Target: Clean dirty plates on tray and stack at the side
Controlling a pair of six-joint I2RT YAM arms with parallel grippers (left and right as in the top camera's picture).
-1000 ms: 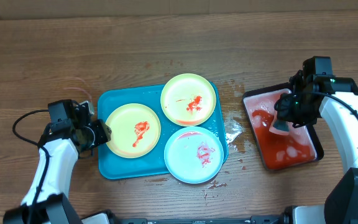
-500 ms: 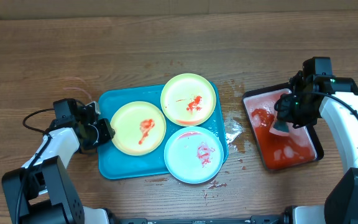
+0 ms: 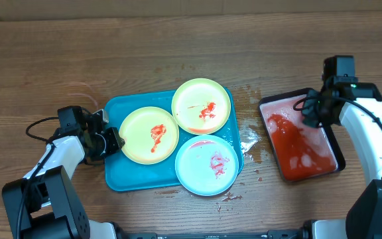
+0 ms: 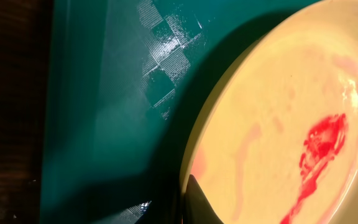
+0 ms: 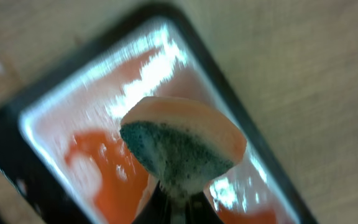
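plates (image 3: 201, 106), three, smeared, on tray (image 3: 121, 178) mid-frame. left end effector (image 3: 110, 141) pinched shut on leftmost rim, may slip; right end effector (image 3: 309, 118) clamped on sponge (image 5: 182, 146), may drip red across tabletop (image 3: 178, 46).

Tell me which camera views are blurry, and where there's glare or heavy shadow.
Overhead: sharp and evenly lit, with glare on the wet table right of the turquoise tray. Left wrist: dim; the yellow-green plate throws a dark shadow over the tray, which shows checkered glare. Right wrist: soft and smeared; white glare streaks the black tray behind the sponge.
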